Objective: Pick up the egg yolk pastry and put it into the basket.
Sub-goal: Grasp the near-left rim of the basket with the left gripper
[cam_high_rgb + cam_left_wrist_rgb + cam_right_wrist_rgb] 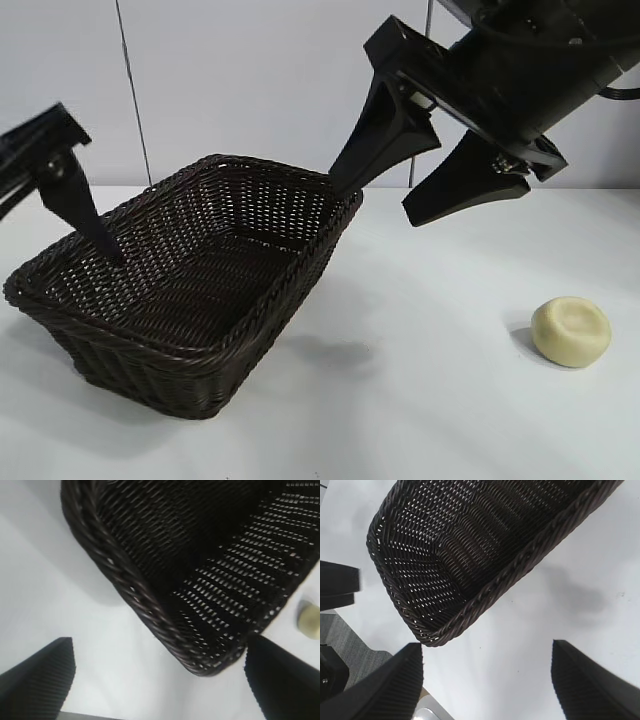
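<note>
From the outside camera, the egg yolk pastry (571, 331) is sitting on the white table (420, 400), well apart from the basket (190, 290) and on the side of it away from the left arm. It is round, so no long axis is setting a preferred approach. The right gripper (400, 200) is hanging in the air above the basket's far corner, its jaws spread with nothing between them; the pastry is lying below it and farther from the basket, nearer the camera. The left gripper (85, 225) is reaching over the basket's opposite end, one dark finger pointing down inside the rim, so the whole basket is lying between it and the pastry. By that layout the right arm is judged the nearer one for the pick.

In the left wrist camera, the left gripper's (160, 680) jaws are standing wide apart and empty, straddling a corner of the basket (150, 605); the pastry (311, 620) is showing only as a pale sliver beyond that corner.

In the right wrist camera, the right gripper's (485, 680) jaws are spread and empty beside the basket's (485, 595) braided rim. The pastry is not appearing here.
</note>
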Robot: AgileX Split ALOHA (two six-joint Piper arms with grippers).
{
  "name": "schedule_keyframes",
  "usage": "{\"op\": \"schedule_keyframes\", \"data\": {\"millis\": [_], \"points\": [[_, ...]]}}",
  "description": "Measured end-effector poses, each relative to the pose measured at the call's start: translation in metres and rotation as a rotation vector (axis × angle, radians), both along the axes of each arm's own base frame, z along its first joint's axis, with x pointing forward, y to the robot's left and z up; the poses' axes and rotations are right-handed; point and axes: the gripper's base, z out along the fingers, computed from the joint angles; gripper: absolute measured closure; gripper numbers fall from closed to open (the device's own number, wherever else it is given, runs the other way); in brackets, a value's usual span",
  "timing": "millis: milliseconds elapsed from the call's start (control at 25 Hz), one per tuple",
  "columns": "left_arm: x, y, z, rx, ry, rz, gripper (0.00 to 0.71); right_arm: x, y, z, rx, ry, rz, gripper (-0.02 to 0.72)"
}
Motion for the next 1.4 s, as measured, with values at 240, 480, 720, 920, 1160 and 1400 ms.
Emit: {"op": "schedule_keyframes", "data": {"millis": [240,480,720,920,1160,1400], "points": [[0.015,-0.004,-0.028,0.017,0.055,0.082,0.046,0.000,0.000,0.000,0.000,-0.002,-0.002,0.185],[0.023,-0.005,-0.049,0.009,0.112,0.206,0.046,0.000,0.000,0.000,0.000,-0.003,-0.002,0.185],[0.029,-0.006,-0.057,0.003,0.098,0.246,0.046,0.001,0.000,0.000,0.000,-0.006,-0.004,0.185],[0.031,-0.007,-0.057,-0.010,0.087,0.263,0.126,0.001,0.000,0.000,0.000,-0.009,-0.007,0.185],[0.031,-0.007,-0.057,-0.015,0.088,0.275,0.284,0.001,0.000,0.000,0.001,-0.008,-0.012,0.185],[0.031,-0.007,-0.057,-0.026,0.104,0.302,0.550,0.001,0.000,0.000,0.005,0.000,-0.022,0.185]]}}
